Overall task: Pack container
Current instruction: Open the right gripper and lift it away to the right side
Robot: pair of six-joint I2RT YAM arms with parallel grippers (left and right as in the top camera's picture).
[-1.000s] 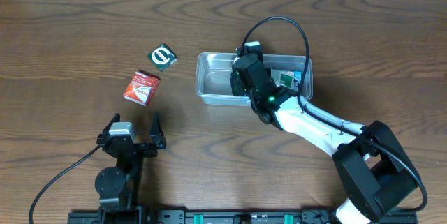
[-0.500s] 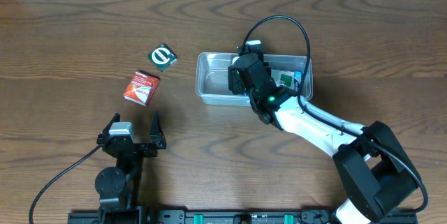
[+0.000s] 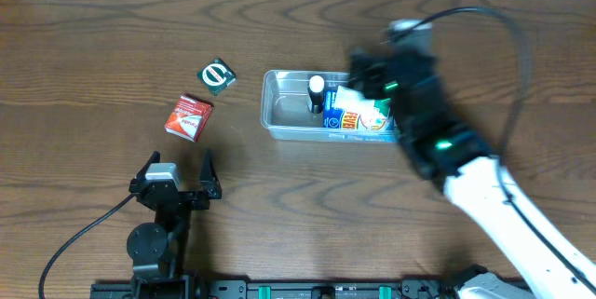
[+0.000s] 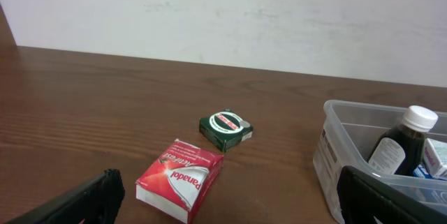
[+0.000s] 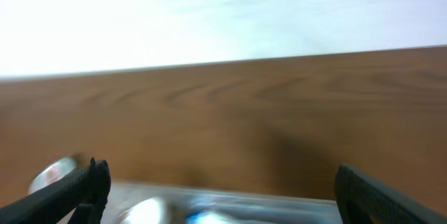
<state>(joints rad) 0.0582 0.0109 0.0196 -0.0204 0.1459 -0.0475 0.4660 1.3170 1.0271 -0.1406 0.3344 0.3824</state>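
Since a second ago, the right gripper (image 5: 222,175) is lifted out of the container (image 3: 272,103) and swung toward its 3 o'clock end. A dark bottle (image 3: 317,94) with a white cap is now seen standing where the gripper was. The jaws are spread wide and nothing is held between them. The left gripper (image 3: 180,164) is parked at 7 o'clock on the table (image 3: 93,38), also wide open and empty, and is not moved at all. The container is set just past the middle of the table, toward 1 o'clock, with blue, white and green boxes (image 3: 361,113) laid at the bottle's 3 o'clock side. Two small packets are left out on the wood: a red packet (image 3: 189,117) at 9 o'clock from the container and a green packet (image 3: 217,75) at 10 o'clock, both well apart from it. The step in hand is judged to be the letting go of the bottle. Next, a packet has to be picked up. The red one is nearest the left gripper, so open jaws would need to be brought over it, lowered around it and closed. The right arm is badly blurred from above, so its fingers cannot be made out there, and the container's 3 o'clock end is hidden by it. The right wrist view is smeared too. In the left wrist view the container is cut off at the edge.
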